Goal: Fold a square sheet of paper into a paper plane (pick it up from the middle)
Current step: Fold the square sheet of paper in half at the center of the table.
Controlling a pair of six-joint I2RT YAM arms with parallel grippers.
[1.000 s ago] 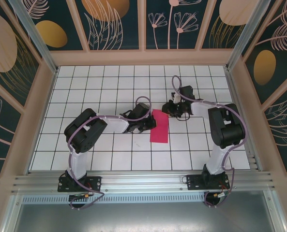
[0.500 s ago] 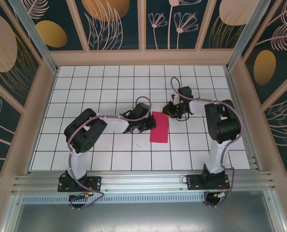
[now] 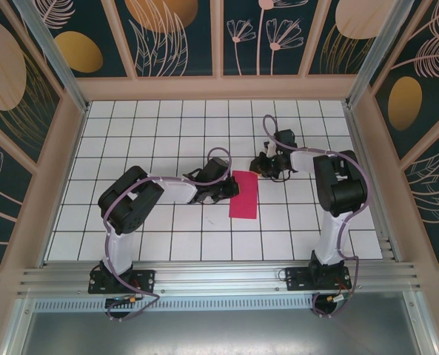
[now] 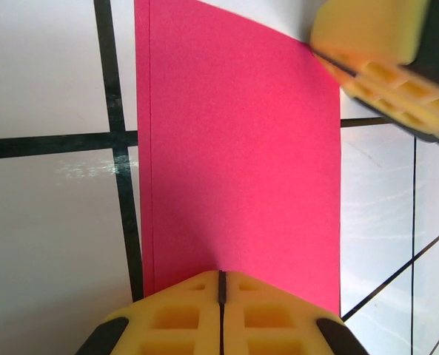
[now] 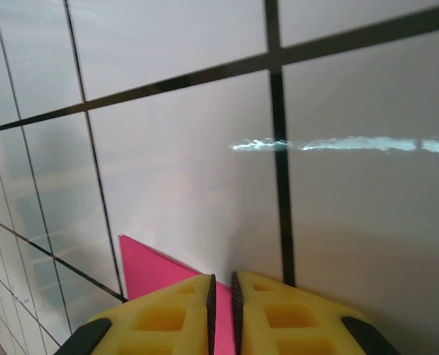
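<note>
Paper (image 3: pixel 243 194) folded into a magenta rectangle, flat on the table (image 3: pixel 167 133) about midway between its edges, left claw (image 4: pixel 220 285) closed over the paper's left edge (pinching it or not, cannot tell), right claw (image 5: pixel 221 287) at its far right corner, nearly closed.

**Paper: folded, lying flat**

Square sheet of paper (image 3: pixel 243 194), magenta-red, plain, unmarked. Folded down to a narrow rectangle, no longer square. Flat on the white gridded table (image 3: pixel 160 133), near centre, long sides running near-to-far. Thin offset line just inside one long edge in left wrist view, looks like stacked layers.
</note>
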